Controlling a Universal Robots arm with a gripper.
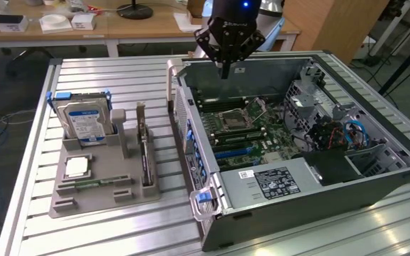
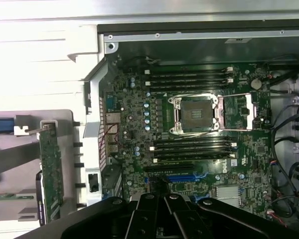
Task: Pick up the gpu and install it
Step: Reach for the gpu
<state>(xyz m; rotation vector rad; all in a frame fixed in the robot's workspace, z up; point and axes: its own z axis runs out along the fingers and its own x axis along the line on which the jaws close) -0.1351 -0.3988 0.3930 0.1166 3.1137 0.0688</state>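
The gpu stands on its edge in a slot of the grey parts holder, on the exterior view's left of the open computer case. Its silvery end bracket points to the far side. In the wrist view the gpu is a thin green board beside the case wall. My gripper hangs above the inside of the case, well away from the gpu, its fingers shut together with nothing between them. The gripper's black body sits over the motherboard.
A silver hard drive with a blue-white label stands in the same holder, with a processor and a memory stick lying nearer. Inside the case are the processor socket, a blue card slot, cables and a power supply.
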